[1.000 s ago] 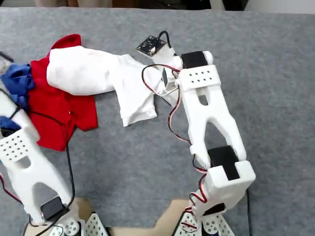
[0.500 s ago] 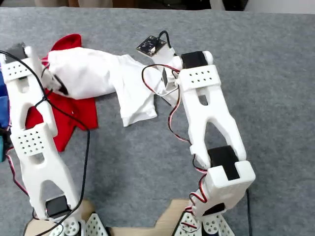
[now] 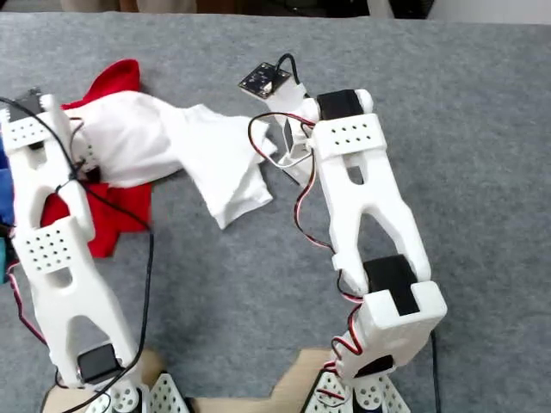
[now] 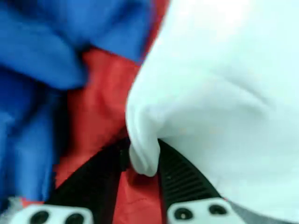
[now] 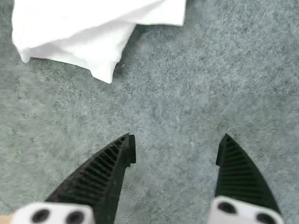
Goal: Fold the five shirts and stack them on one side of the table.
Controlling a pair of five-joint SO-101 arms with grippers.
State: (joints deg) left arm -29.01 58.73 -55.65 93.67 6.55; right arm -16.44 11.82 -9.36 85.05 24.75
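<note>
1. The left gripper is clamped on a fold of the white shirt, at the end overlapping the red shirt.
2. The right gripper, jaws apart, hovers just beside the white shirt's other end.

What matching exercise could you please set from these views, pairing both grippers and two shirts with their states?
Things:
1. left gripper
2. right gripper
3. white shirt
4. red shirt

States:
A. open over the grey table
B. partly covered by another shirt
C. shut on a fold of white cloth
D. lying partly on top of another shirt

Pairs: 1-C, 2-A, 3-D, 4-B
</note>
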